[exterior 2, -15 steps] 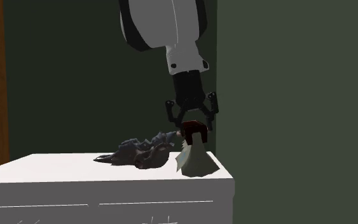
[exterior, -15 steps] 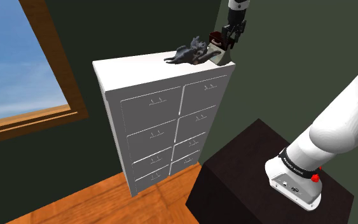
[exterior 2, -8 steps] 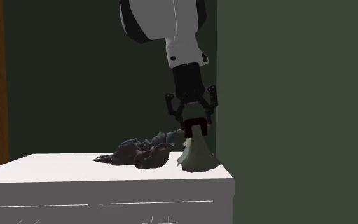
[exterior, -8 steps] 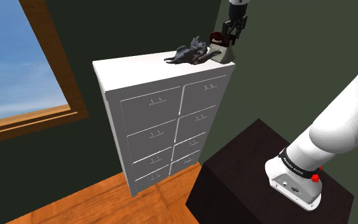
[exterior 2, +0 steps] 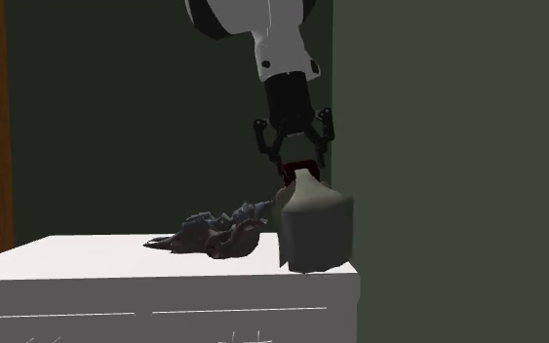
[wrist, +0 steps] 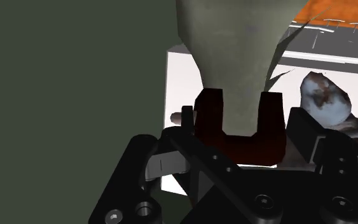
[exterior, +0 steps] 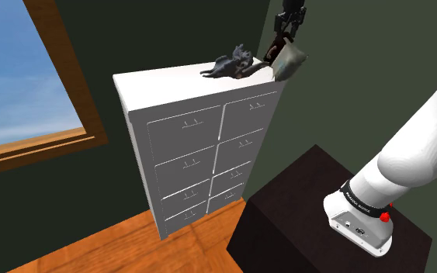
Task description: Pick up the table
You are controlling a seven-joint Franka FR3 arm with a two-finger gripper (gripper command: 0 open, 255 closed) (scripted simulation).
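You are looking at one table [exterior: 289, 62], one grey animal figurine [exterior: 228, 66], one white dresser [exterior: 162, 81] showing eight drawers [exterior: 184, 126], four per column, one window [exterior: 22, 77], one dark stand [exterior: 302, 202] and one arm [exterior: 418, 147] carrying one gripper [exterior 2: 298, 172].

Table [wrist: 238, 57]: far end out of view

Home room, likely bedroom: white dresser [exterior: 201, 147] with 8 drawers, wood-framed window [exterior: 34, 85] showing blue sky, orange plank floor [exterior: 123, 244], dark green walls [exterior: 348, 93].
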